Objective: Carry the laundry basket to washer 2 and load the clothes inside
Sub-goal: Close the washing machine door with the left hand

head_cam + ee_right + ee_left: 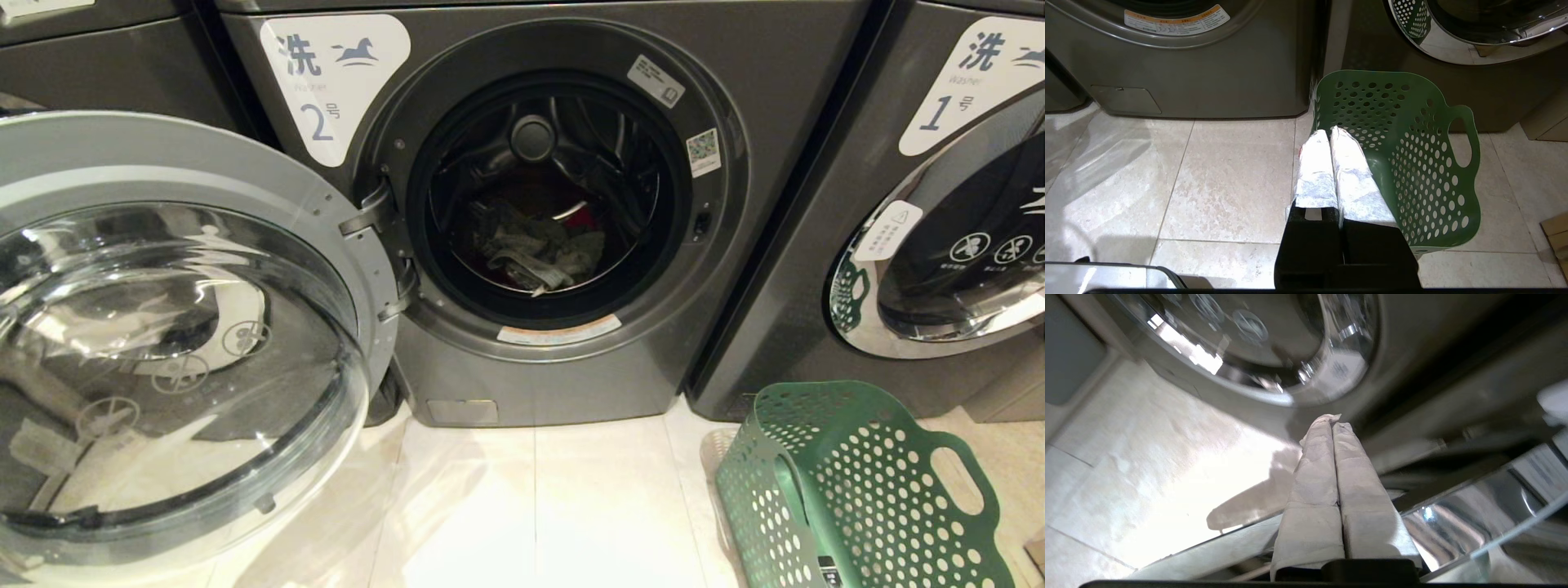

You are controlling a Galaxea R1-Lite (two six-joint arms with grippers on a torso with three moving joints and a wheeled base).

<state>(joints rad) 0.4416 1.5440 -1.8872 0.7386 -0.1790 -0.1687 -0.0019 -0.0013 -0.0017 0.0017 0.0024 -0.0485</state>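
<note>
Washer 2 (343, 82) stands straight ahead with its round door (180, 327) swung wide open to the left. In its drum lie the clothes: a grey patterned piece (539, 249) over red cloth (581, 217). The green laundry basket (857, 490) stands on the floor at the lower right, in front of washer 1, and shows nothing inside (1412, 163). My right gripper (1329, 131) is shut and empty, hanging over the basket's near-left rim. My left gripper (1332, 421) is shut and empty, well above the floor beside a chrome-ringed glass door (1257, 343). Neither gripper shows in the head view.
Washer 1 (971, 73) stands to the right with its door shut. Pale floor tiles (531, 506) run between the open door and the basket. A cardboard edge (1555, 228) lies right of the basket. Washer 2's lower front panel (1188, 73) faces the right wrist.
</note>
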